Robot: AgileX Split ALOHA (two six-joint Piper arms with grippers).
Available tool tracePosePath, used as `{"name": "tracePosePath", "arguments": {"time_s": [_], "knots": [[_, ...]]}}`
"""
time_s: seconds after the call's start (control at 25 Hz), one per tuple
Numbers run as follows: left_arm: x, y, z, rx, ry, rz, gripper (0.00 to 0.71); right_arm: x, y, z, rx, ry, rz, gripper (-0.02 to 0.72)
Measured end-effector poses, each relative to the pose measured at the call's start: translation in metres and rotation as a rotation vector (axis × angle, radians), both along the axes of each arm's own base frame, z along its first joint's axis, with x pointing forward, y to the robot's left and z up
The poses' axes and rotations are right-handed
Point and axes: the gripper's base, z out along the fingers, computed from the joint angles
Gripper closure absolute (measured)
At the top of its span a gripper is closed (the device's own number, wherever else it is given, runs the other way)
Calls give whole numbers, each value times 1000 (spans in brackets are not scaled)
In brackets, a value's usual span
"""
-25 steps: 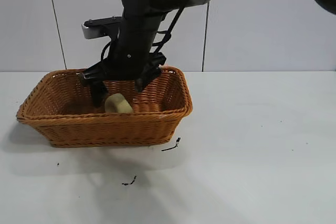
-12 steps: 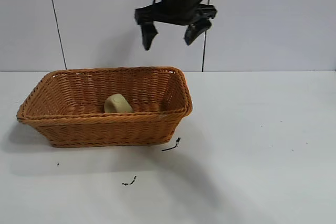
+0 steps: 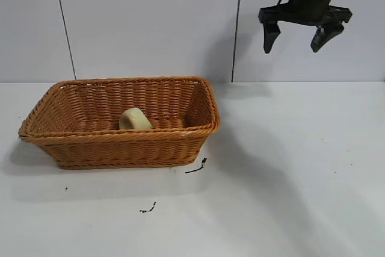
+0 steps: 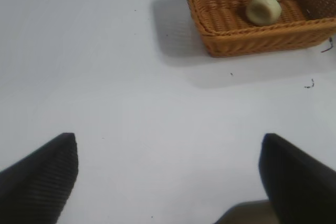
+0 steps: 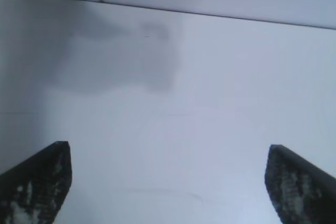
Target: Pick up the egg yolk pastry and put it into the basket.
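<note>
Small pale-yellow matte dome of egg yolk pastry (image 3: 135,118) sits inside the orange-brown woven wicker basket (image 3: 120,139) at left, so placement looks done (retreat only): right gripper (image 3: 297,39) high at far right, jaws wide, empty, should park well apart from the braided rim.

Light was bright and even, falling from above. The basket (image 3: 120,142) cast a soft shadow on the table (image 3: 289,167) at its left and front, and a broad dim arm shadow crossed the table rightward. Both wrist views were soft, the dark fingers (image 5: 37,184) at their edges blurred.
</note>
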Motion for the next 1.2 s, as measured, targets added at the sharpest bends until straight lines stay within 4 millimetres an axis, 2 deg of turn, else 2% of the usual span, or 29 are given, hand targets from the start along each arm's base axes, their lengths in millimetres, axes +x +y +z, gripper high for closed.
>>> {"name": "tracePosePath", "arguments": {"time_s": [0.12,0.36,0.48,0.64,0.76,0.96,1.04,1.2], "knots": [[0,0,0,0,0,0,14,-3,-13,-2,-2,40,-24,10],[0,0,0,0,0,0,14,-8,-15,-1,-21,85,-17,10],[0,0,0,0,0,0,14,-17,-16,9,-26,90,-15,10],[0,0,0,0,0,0,14,-41,-17,35,-28,93,-14,10],[0,0,0,0,0,0,14,-70,-18,59,-29,96,-14,10],[0,0,0,0,0,0,14,-139,-21,95,-30,106,-13,10],[0,0,0,0,0,0,14,-174,-22,104,-31,112,-10,10],[0,0,0,0,0,0,14,-239,-25,109,-33,124,-9,10]]}}
